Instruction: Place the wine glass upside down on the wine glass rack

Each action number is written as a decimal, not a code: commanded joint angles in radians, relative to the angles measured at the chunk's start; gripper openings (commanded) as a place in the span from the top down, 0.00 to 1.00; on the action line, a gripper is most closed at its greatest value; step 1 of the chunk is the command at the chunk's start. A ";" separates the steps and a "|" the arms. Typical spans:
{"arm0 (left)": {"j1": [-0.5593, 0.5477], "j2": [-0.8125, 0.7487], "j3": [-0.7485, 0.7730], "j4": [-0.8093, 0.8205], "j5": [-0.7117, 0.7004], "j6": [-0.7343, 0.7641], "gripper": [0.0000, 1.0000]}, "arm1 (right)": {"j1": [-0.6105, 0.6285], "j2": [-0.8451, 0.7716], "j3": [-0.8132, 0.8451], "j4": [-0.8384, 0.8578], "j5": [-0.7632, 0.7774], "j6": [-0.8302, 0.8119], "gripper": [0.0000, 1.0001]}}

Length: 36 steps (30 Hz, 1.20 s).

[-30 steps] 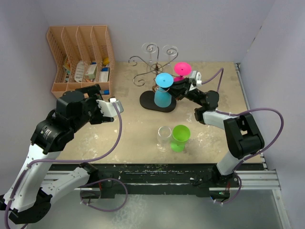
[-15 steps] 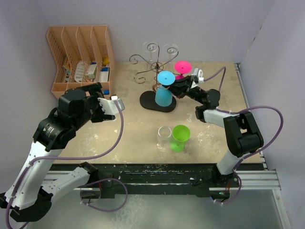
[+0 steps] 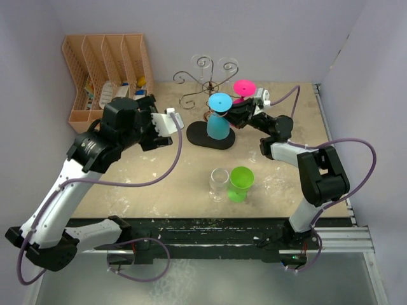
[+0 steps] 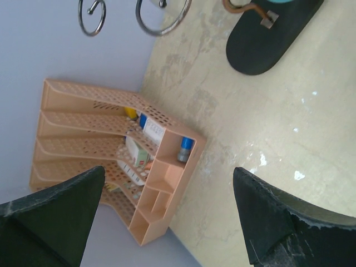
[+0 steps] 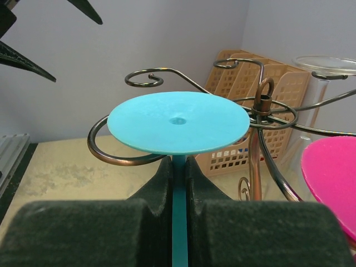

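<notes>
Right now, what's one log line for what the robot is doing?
right fingers: shut on blue wine glass stem | glass: upside down at rack arm | left fingers: open, empty

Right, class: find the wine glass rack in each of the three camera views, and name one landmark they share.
Top external: the wine glass rack stands at centre, toward the back.
Left wrist: its black base is top right, two scroll loops at the top edge.
Right wrist: its stem and scrolls fill the middle, behind the blue glass.
Shared landmark: the peach organizer, in all three.
</notes>
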 commanded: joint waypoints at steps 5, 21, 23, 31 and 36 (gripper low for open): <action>-0.005 0.153 0.145 0.029 0.129 -0.175 0.00 | 0.001 -0.038 -0.020 0.331 -0.017 -0.048 1.00; -0.004 0.290 0.183 0.193 0.111 -0.195 0.00 | 0.002 -0.056 -0.021 0.331 -0.010 -0.049 1.00; -0.004 0.299 0.194 0.204 0.104 -0.197 0.00 | 0.004 -0.061 -0.023 0.331 -0.013 -0.060 1.00; -0.004 0.323 0.222 0.234 0.091 -0.202 0.00 | 0.020 -0.064 -0.003 0.331 -0.020 -0.059 1.00; -0.003 0.330 0.225 0.246 0.089 -0.202 0.00 | 0.029 -0.058 0.010 0.331 -0.038 -0.045 1.00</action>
